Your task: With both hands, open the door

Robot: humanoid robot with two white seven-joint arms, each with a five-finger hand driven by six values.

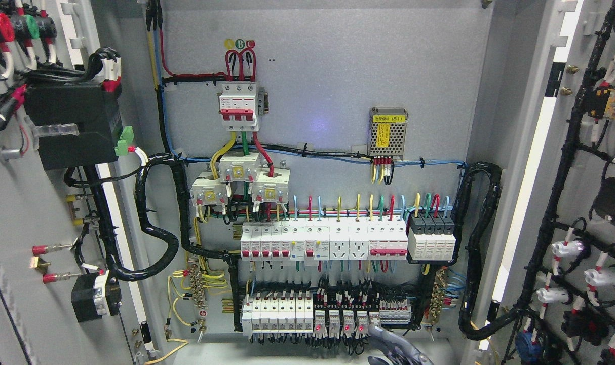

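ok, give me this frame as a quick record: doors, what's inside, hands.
left door: open, inner side with black boxes and wiring showing
right door: open, inner side with wired parts showing
cabinet: back panel in full view
top breaker: red and white, upper middle
power supply: perforated metal box, right of it
breaker rows: two, lower half
hand: grey part at bottom edge, side and fingers unclear

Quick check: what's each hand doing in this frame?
Left hand: not in view.
Hand at the bottom edge: only partly visible, side and finger state cannot be told; it holds nothing visible.
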